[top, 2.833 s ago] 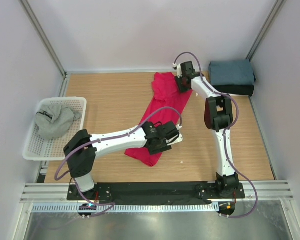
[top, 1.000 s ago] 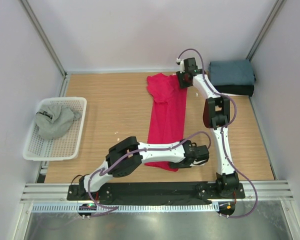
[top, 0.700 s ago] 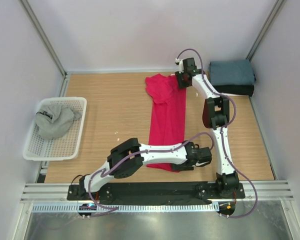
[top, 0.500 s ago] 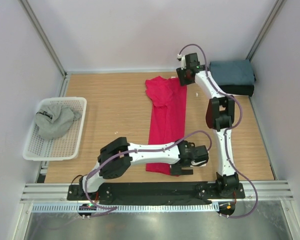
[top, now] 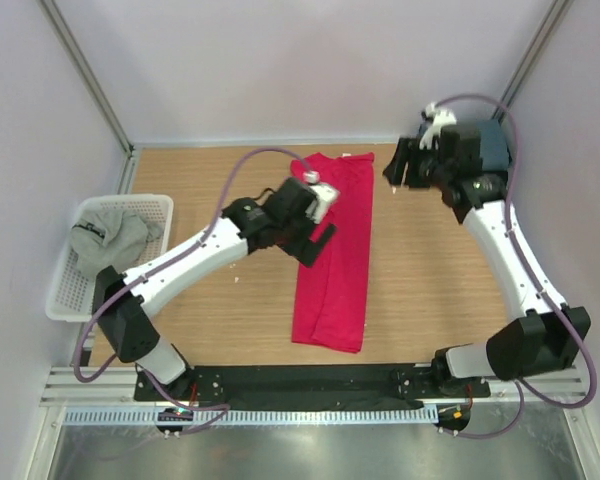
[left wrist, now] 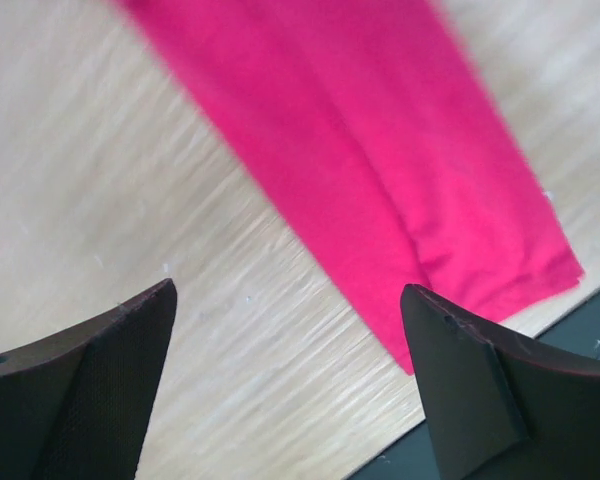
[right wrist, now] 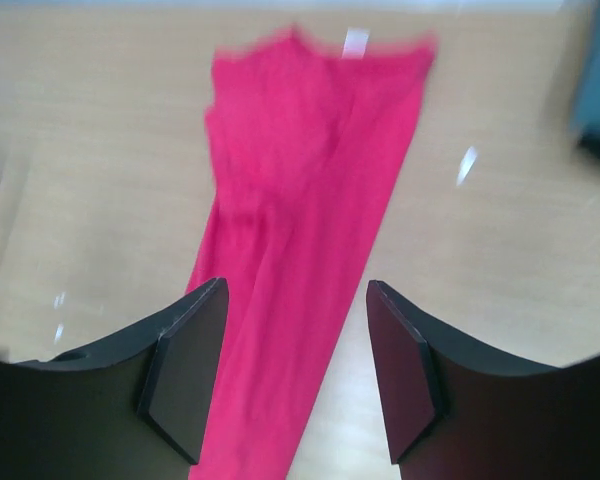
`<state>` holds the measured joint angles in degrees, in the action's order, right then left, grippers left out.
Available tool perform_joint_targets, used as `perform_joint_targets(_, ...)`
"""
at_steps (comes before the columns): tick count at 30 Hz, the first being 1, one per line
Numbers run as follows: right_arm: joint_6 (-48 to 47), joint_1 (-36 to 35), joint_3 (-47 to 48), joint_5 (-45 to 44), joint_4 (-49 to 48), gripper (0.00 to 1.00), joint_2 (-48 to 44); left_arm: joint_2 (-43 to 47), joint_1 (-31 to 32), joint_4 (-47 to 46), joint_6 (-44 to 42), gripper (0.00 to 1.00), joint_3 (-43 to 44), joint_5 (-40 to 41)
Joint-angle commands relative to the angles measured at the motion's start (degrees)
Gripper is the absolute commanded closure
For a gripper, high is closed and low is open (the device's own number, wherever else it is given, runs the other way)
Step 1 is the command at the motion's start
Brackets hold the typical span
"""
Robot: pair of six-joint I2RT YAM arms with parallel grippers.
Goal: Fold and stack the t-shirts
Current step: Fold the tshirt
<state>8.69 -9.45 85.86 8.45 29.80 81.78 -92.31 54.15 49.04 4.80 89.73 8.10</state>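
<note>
**Over the red strip: both grippers empty, cross-fold is next**

- Left gripper (top: 316, 240) hangs above the upper left edge of the red t-shirt (top: 335, 260). Jaws spread wide, nothing between them. Its wrist view looks down the cloth to the near hem, with bare table (top: 210, 320) showing between the fingertips.
- Right gripper (top: 398, 172) is up in the air, to the right of the shirt's far end. Jaws parted, nothing held. Its wrist view looks up the length of the shirt toward the collar end.
- Red t-shirt lies flat as one long narrow strip down the middle of the table. The collar end with its white label (right wrist: 355, 42) sits at the far edge, the hem near the arm bases. Sides look already turned in, and a lengthwise crease shows in both wrist views.
- Slate-blue t-shirt (top: 496, 148) sits folded in the far right corner, mostly hidden behind the right arm. Whatever lies under it can't be made out.
- Grey t-shirt (top: 105, 240) lies crumpled in the white basket (top: 65, 300) on the left, not yet folded.

Judgement: you're between folds on the red one, lengthwise done and crosswise not started. Next you'll want one gripper down on each corner of one short end. Pinch every layer, then carry that end over to meet the other. Keep both hands level so the strip doesn't skew. After that it goes onto the far-right pile.
</note>
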Motion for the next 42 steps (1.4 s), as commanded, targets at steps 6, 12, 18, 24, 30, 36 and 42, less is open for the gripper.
perform_joint_targets(6,12.31,5.66,-26.52,22.98,5.0,0.36,-3.03,9.77,-22.24,-15.44,23.41,0.16,-25.29,-24.88)
perform_joint_targets(12,18.54,6.46,-40.4,32.15,6.23,0.34,-5.74,12.16,-29.27,-23.1,32.2,0.24,-37.43,-33.58)
perform_joint_targets(18,30.07,5.07,-56.85,36.82,13.94,0.33,-15.67,10.67,-30.77,-27.23,36.85,0.26,-44.46,-38.24)
perform_joint_targets(24,27.35,2.6,-54.93,27.42,19.15,0.36,-13.75,5.31,-30.6,-32.6,45.46,0.37,-48.95,-42.98)
perform_joint_targets(30,29.28,2.25,-55.98,27.76,13.18,0.37,-6.73,-0.93,-27.44,-33.83,47.67,0.39,-49.13,-43.25)
perform_joint_targets(36,30.59,0.06,-55.37,28.99,8.52,0.39,0.74,-1.2,-24.09,-35.32,50.31,0.38,-50.36,-44.31)
perform_joint_targets(42,35.25,-5.13,-55.63,32.51,0.7,0.39,4.53,-1.73,-22.34,-35.68,50.75,0.4,-51.94,-44.92)
